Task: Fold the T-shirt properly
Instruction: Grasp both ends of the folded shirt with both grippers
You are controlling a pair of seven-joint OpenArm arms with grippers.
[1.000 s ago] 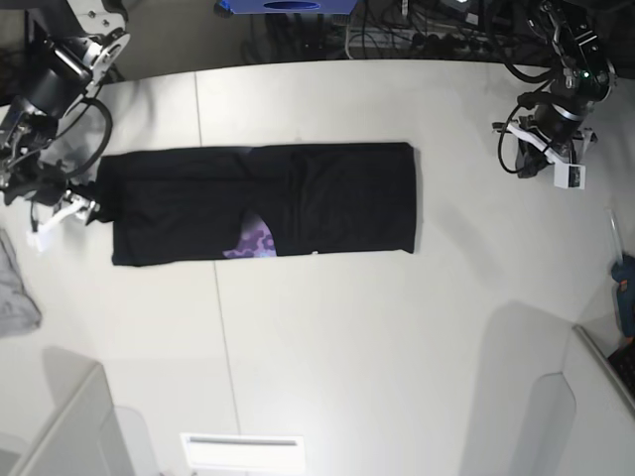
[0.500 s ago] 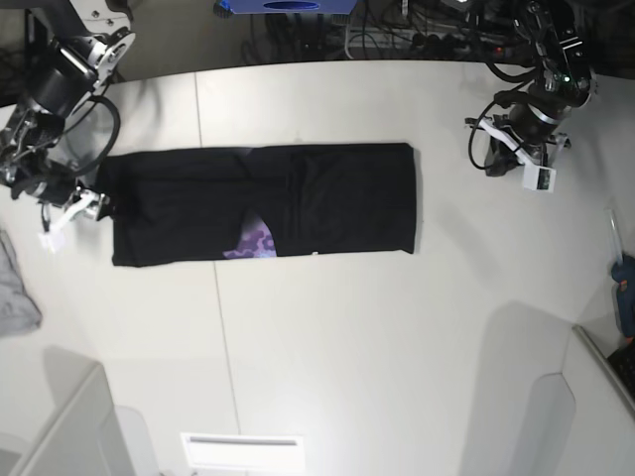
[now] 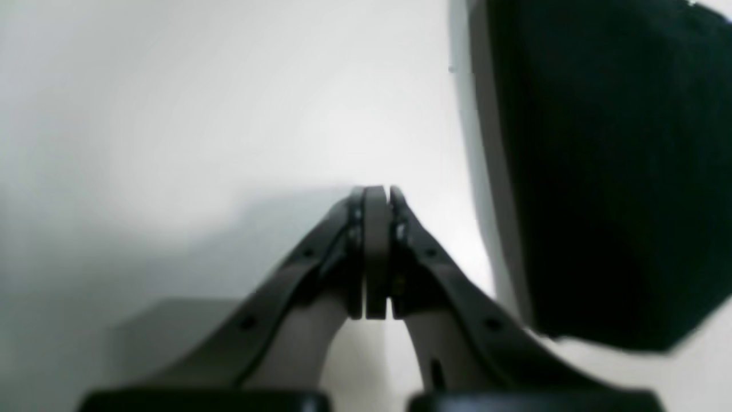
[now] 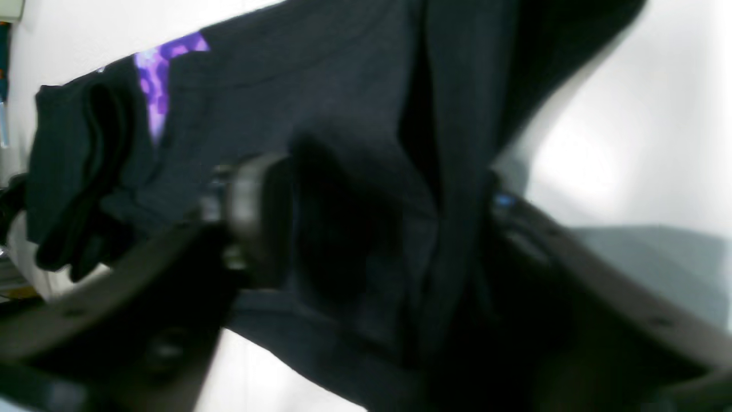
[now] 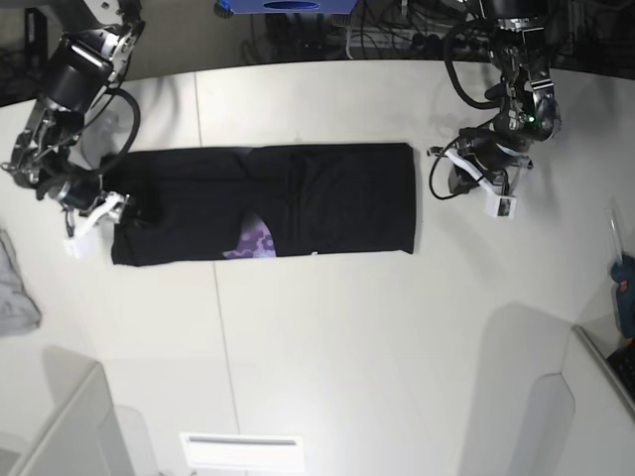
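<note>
The black T-shirt (image 5: 327, 198) lies flat on the white table as a long folded band, with a purple patch of print (image 5: 255, 241) showing at its front edge. My right gripper (image 5: 103, 210) is at the shirt's left end. In the right wrist view its jaws (image 4: 372, 229) stand apart around a bunched fold of the T-shirt (image 4: 343, 103). My left gripper (image 5: 444, 177) hovers just off the shirt's right edge. In the left wrist view it (image 3: 376, 191) is shut and empty, with the T-shirt (image 3: 600, 171) beside it.
A small light grey cloth (image 5: 14, 290) lies at the table's left edge. A blue object (image 5: 625, 283) sits at the right edge. Grey panels (image 5: 69, 426) stand at the front corners and cables (image 5: 397, 35) run behind the table.
My left arm has swung in toward the shirt's right edge, still shut. My right gripper has slid onto the shirt's left end and its jaws have narrowed around the cloth.
</note>
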